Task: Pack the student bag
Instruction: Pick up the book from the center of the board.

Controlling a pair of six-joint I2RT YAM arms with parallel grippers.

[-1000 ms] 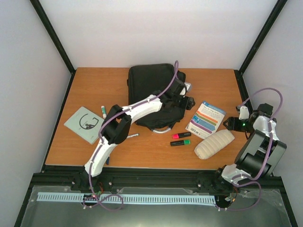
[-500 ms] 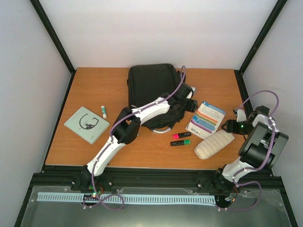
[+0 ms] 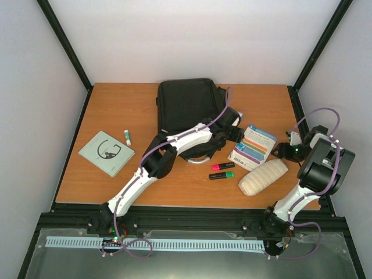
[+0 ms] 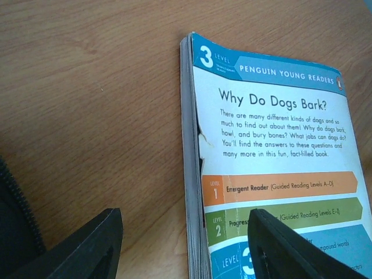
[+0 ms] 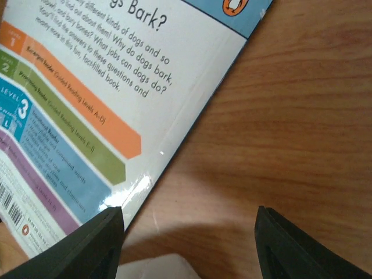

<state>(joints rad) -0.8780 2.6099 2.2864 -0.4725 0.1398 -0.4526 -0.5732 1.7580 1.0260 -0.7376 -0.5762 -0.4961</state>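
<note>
The student bag (image 3: 185, 107), a large black backpack, lies flat at the back middle of the table; its edge shows in the left wrist view (image 4: 13, 224). To its right lies a paperback book (image 3: 254, 145) (image 4: 273, 145) (image 5: 81, 99). My left gripper (image 3: 235, 135) (image 4: 185, 247) is open and straddles the book's page edge, one finger over the wood and the other over the cover. My right gripper (image 3: 283, 150) (image 5: 189, 235) is open just right of the book, with bare wood and the tip of the beige pouch between its fingers.
A pink highlighter (image 3: 221, 167) and a green one (image 3: 221, 175) lie in front of the bag. A beige ribbed pouch (image 3: 263, 177) (image 5: 157, 268) sits near the right gripper. A grey-green notebook (image 3: 106, 152) and a small glue stick (image 3: 127, 137) lie at the left.
My left arm has come down by the book's left edge. The right gripper has shifted left, closer to the book's right edge.
</note>
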